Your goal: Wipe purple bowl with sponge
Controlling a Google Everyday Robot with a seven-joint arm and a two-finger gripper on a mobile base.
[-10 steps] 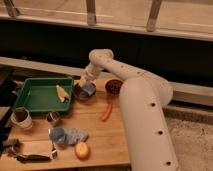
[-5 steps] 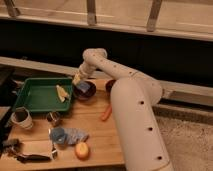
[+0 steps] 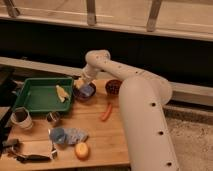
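The purple bowl (image 3: 86, 93) stands on the wooden table (image 3: 107, 137), just right of the green tray, with something blue showing inside it. My gripper (image 3: 80, 83) hangs at the end of the white arm, right over the bowl's left rim. A small yellowish sponge (image 3: 77, 81) sits at its tip, and the gripper looks shut on it. The sponge is at or just above the rim; I cannot tell whether it touches.
The green tray (image 3: 30, 97) holds a yellow piece (image 3: 61, 93). A dark red bowl (image 3: 113, 86) is right of the purple one, with an orange carrot-like piece (image 3: 106, 111) below it. Metal cups (image 3: 21, 118), a blue cloth (image 3: 67, 135) and an orange fruit (image 3: 81, 150) lie in front.
The gripper with the sponge has shifted a little to the left, from over the bowl's middle towards its left rim. The bowl and other things have not moved, but the blue thing in the bowl has.
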